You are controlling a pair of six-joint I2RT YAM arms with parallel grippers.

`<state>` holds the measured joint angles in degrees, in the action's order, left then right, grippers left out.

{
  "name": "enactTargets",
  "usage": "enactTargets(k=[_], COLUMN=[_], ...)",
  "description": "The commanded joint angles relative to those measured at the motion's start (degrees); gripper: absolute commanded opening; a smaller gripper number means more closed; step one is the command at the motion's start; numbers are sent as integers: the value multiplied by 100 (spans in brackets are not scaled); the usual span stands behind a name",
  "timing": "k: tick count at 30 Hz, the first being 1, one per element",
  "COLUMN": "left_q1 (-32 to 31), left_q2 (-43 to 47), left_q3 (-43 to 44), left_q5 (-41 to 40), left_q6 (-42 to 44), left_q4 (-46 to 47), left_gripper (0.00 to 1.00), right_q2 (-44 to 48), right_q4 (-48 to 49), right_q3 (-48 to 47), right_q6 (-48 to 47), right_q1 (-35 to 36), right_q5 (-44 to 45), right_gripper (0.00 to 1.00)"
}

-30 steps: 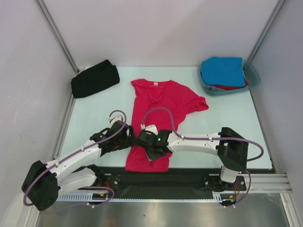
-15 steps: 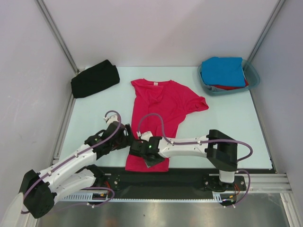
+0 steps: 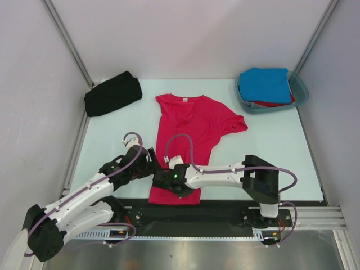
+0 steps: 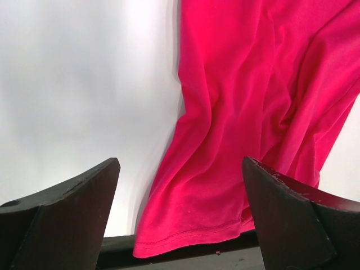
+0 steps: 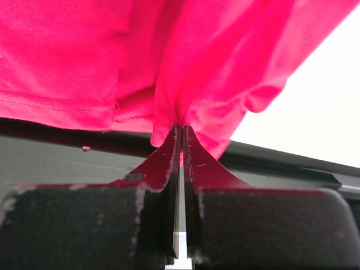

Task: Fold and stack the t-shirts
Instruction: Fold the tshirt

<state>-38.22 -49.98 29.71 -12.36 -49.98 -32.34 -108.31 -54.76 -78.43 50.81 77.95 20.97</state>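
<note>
Right wrist view shows the right gripper pinched shut on the crimson-pink t-shirt, with a tuck of cloth bunched between its closed jaws at the shirt's near hem. The left gripper stands wide open and holds nothing, poised just over the same shirt's near left corner. The shirt lies spread on the table. The folded black t-shirt sits well off to its far left, and the blue t-shirt lies over the red t-shirt in a teal tub to its far right. I judge this to be a straightening of the pink shirt, not yet a fold. The left gripper should stay open where it is, while the right should pull the hem to the right and then let go.
</note>
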Motion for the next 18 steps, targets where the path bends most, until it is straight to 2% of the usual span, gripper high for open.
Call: enactTargets(k=[1,7,9,15,18], left_q1=[7,7,7,7,7], left_q2=[67,-30,-12,-47,-56], left_q3=[8,34,17,26,69], left_q5=[-82,32,84,225,225], left_q6=[5,102,163,313,427], left_q4=[70,219,298,483,553], left_gripper=[96,96,96,96,97], right_q2=[704,1514,1777,2191,2200], right_q4=[-552,-1553,-2046,-2530,-2522], right_q3=[-208,302,590,1646,2033], right_q6=[472,1553,2212,3802,4269], right_q1=[132,159,203,466,633], right_q5=[697,1180,1216,690,338], right_gripper=[0,0,0,0,0])
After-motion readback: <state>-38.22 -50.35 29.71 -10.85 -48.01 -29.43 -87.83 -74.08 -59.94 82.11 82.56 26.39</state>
